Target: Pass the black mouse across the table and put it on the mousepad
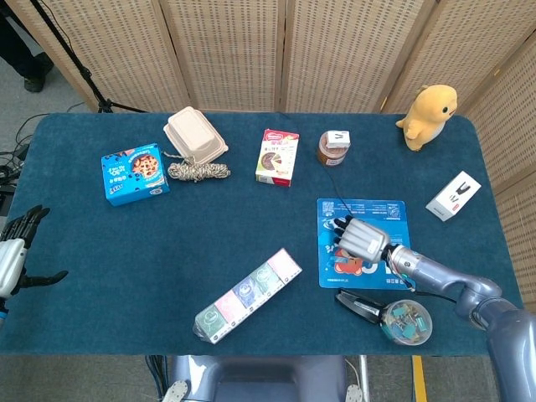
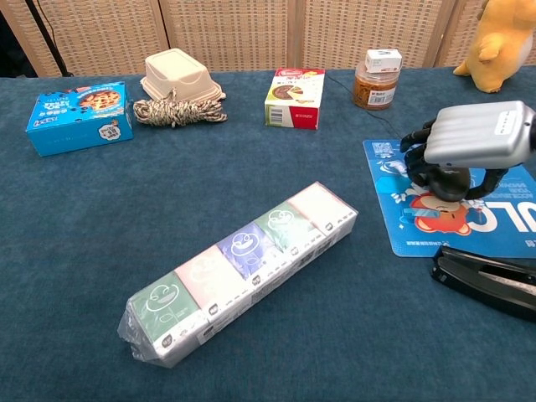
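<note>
The blue cartoon mousepad (image 1: 377, 210) lies at the right of the table, also in the chest view (image 2: 502, 213). My right hand (image 1: 361, 238) is low over its left half, fingers curled down around the black mouse (image 2: 448, 182). The mouse looks to be resting on the pad under the silver back of my right hand (image 2: 479, 136). From the head view the mouse is almost fully hidden by the hand. My left hand (image 1: 13, 252) hangs off the table's left edge, fingers spread and holding nothing.
A black stapler (image 2: 490, 281) lies just in front of the pad, beside a round tub of clips (image 1: 405, 322). A long tissue pack (image 1: 249, 295) sits left of the pad. A jar (image 1: 333, 148), chocolate box (image 1: 278, 157) and white box (image 1: 453, 195) stand behind and to the right.
</note>
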